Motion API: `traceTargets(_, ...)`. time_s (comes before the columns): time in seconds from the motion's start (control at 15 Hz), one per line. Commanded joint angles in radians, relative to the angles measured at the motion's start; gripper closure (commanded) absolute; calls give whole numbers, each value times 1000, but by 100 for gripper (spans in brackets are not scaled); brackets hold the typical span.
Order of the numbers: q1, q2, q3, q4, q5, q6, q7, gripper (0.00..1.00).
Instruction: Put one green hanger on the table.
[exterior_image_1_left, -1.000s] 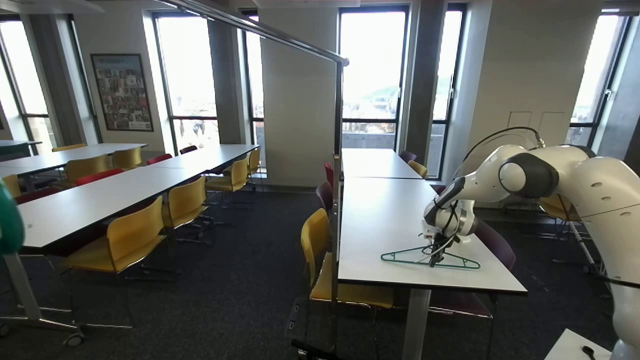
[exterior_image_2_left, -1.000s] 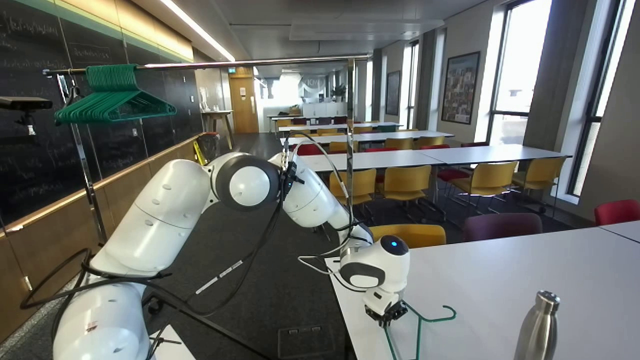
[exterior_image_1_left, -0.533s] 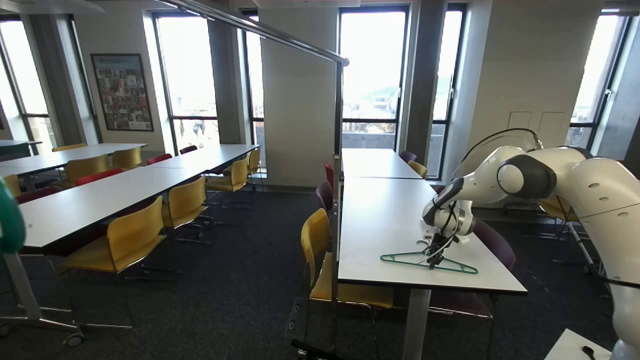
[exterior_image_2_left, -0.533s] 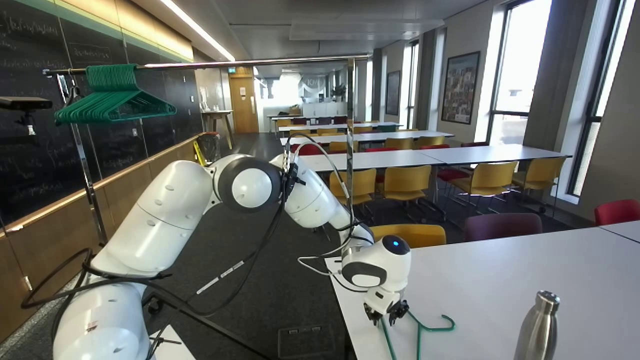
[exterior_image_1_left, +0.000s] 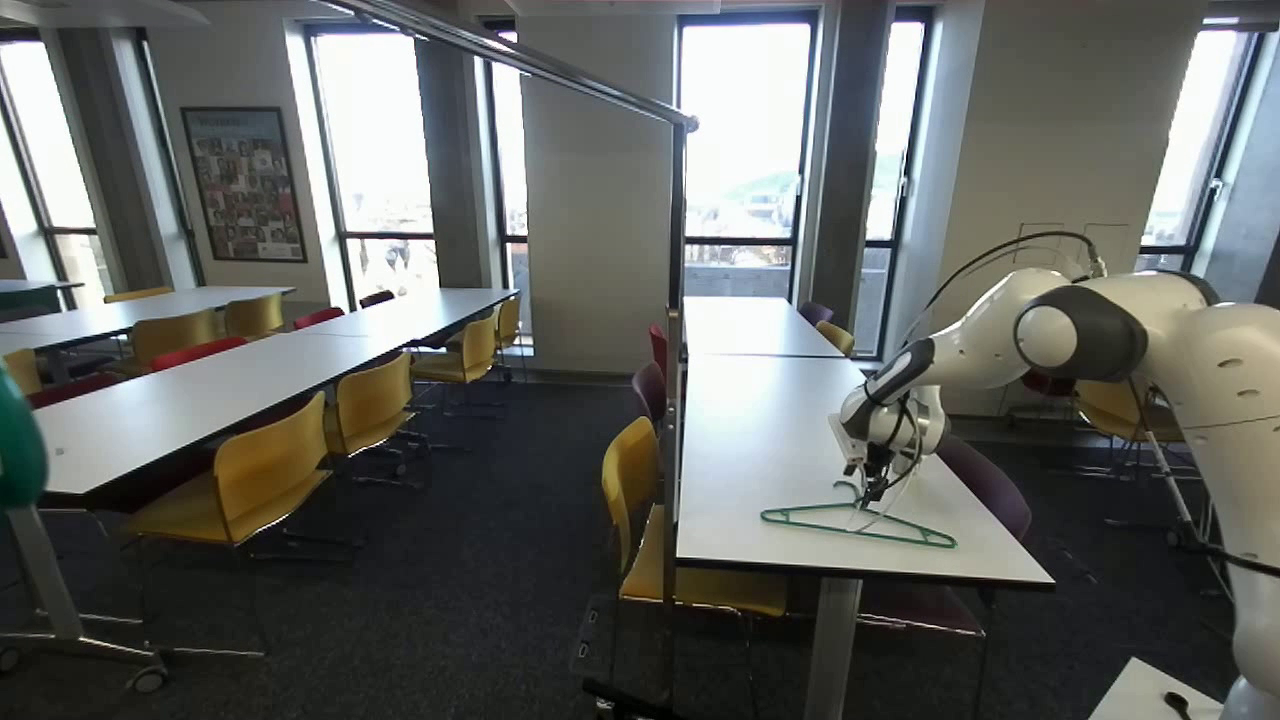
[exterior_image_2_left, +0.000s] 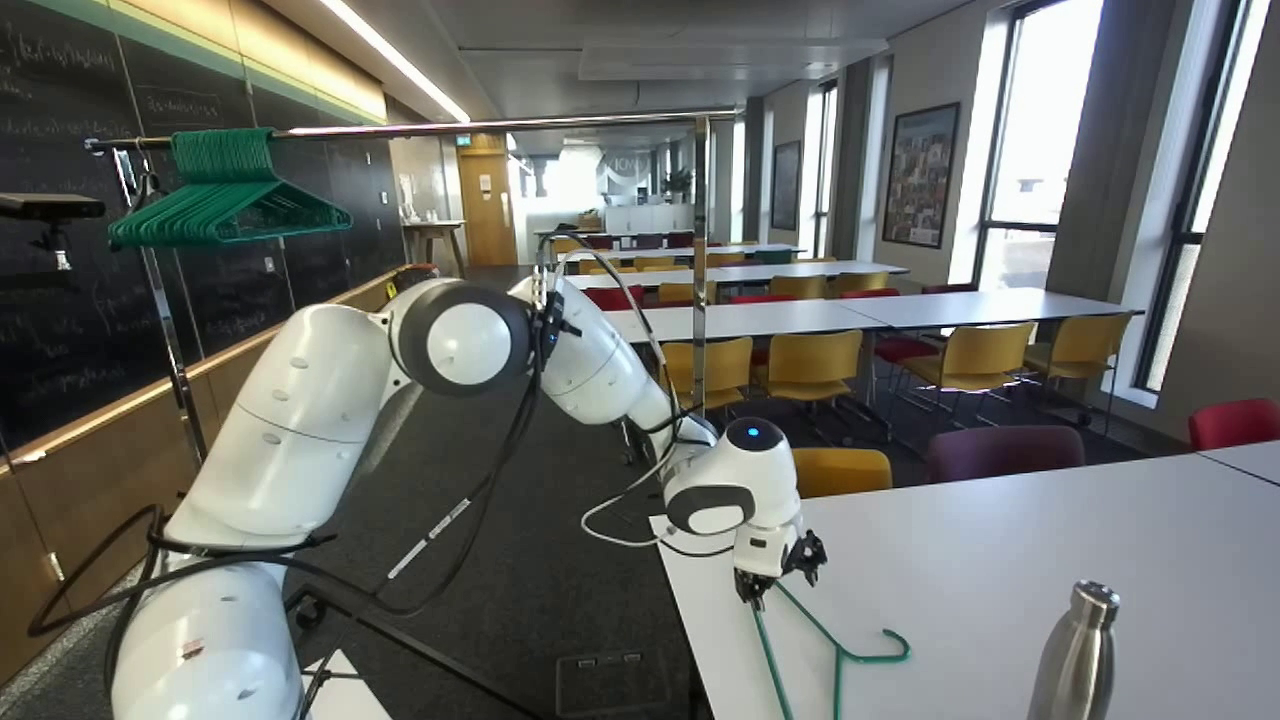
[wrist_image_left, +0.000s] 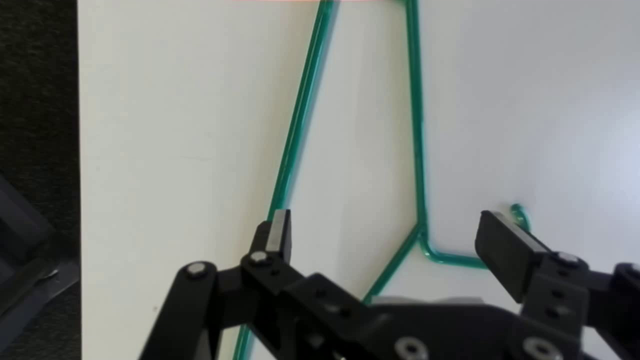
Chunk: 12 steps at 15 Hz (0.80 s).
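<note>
When looking down from the wrist, see a black two-fingered gripper with fingers spread wide over a thin glossy green triangular hanger lying on a long white rectangular table, near its edge. Farther away, in an exterior view, spot matching green hangers bunched on a chrome rail; beyond, notice yellow chairs along other white tables.
</note>
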Motion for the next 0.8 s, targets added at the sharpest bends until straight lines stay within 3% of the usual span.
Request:
traceTargets(0.0, -29, -239, 92, -198, 26, 92, -168, 0)
traceTargets(0.2, -71, -397, 205, -277, 151, 65, -347, 0)
traceTargets(0.33, -62, -503, 226, -328, 184, -19, -439, 0)
traceTargets(0.4, -47, -546, 216, -351, 156, -74, -447, 0)
traceTargets(0.47, 7, -582, 159, -378, 90, -128, -431, 0)
traceTargets(0.73, 21, -675, 134, -436, -214, -276, -359, 0)
